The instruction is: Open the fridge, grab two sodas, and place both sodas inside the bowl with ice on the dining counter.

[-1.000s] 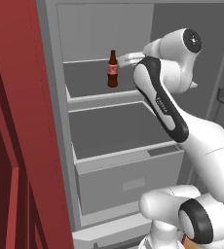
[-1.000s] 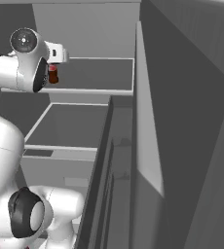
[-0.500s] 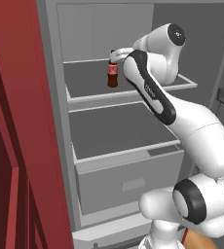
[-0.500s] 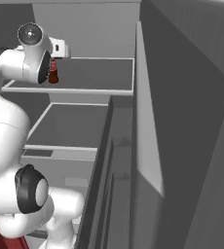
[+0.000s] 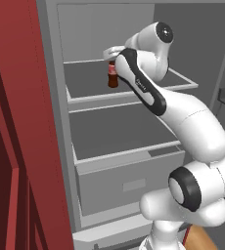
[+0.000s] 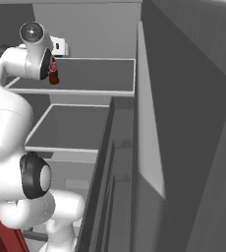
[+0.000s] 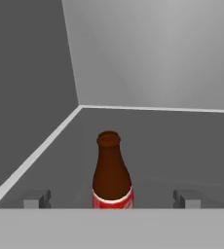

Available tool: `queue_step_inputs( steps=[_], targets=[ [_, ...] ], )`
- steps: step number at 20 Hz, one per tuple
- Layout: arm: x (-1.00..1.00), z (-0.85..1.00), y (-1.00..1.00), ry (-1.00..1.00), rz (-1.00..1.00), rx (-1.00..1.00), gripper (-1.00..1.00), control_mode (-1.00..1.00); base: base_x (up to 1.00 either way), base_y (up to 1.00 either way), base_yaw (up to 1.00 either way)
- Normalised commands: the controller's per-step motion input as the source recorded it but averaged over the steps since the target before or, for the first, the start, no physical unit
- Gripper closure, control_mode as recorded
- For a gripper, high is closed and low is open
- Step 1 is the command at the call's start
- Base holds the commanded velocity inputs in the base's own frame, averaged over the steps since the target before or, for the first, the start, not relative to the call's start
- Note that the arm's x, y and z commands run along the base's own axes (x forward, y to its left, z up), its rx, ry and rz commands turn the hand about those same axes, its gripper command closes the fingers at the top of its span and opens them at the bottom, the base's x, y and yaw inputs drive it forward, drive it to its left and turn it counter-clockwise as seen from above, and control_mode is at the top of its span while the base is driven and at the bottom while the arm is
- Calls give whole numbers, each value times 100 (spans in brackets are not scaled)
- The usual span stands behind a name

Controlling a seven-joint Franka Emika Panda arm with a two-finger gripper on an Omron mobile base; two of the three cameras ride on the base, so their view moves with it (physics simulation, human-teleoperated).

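Soda bottle framed upright between 2 wide-spread fingertips on the upper fridge shelf.

The fridge is seen standing open, and 1 dark brown bottle with a red label is found on its upper white-edged shelf, towards the left. The gripper is reached in over that shelf; its fingers are held well apart on either side of the bottle, and nothing is gripped. From the right base view, the bottle is partly hidden behind the arm. A pale drawer is seen below.
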Motion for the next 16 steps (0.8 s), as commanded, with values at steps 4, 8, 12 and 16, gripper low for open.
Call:
queue_step_inputs(
  steps=[4,8,12,16],
  targets=[
    [15,-21,7,0,0,-2,-100,-100,0,0,0],
    [17,-21,1,0,0,-2,-100,-100,0,0,0],
    [17,-18,1,0,0,-1,-100,-100,0,0,0],
    [16,-16,7,0,0,0,-100,-100,0,0,0]
  ],
)
